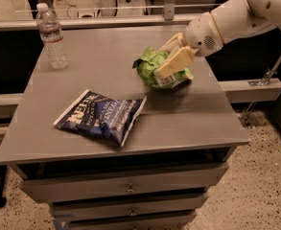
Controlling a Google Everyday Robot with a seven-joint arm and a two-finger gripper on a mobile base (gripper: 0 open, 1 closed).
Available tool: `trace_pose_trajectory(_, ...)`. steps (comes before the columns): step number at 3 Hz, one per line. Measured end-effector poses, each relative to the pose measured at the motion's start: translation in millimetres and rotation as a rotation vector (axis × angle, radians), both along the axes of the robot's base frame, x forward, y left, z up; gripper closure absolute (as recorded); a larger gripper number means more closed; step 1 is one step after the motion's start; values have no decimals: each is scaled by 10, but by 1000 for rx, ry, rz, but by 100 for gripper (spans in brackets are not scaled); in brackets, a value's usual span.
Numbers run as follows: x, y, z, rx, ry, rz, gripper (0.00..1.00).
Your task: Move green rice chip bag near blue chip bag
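Observation:
The green rice chip bag is a crumpled lime-green bag, at my gripper over the right middle of the grey table. The cream fingers are opening around it and cover its right side. The bag is low, at or just above the tabletop; I cannot tell if it touches. The blue chip bag lies flat with white lettering near the table's front left, a short gap to the lower left of the green bag.
A clear plastic water bottle stands upright at the table's back left. The grey table has drawers below its front edge. My white arm reaches in from the upper right. A rail runs behind the table.

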State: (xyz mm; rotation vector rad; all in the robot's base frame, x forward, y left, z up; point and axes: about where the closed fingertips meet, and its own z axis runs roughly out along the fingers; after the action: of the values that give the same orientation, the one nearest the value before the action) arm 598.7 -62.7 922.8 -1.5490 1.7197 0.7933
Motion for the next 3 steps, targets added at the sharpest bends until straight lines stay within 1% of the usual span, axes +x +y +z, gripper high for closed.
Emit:
trace_pose_trajectory(2,-69,27,-54,-4,28,16,12)
trace_pose_trajectory(3,-85,38,-63,-5,32,21,0)
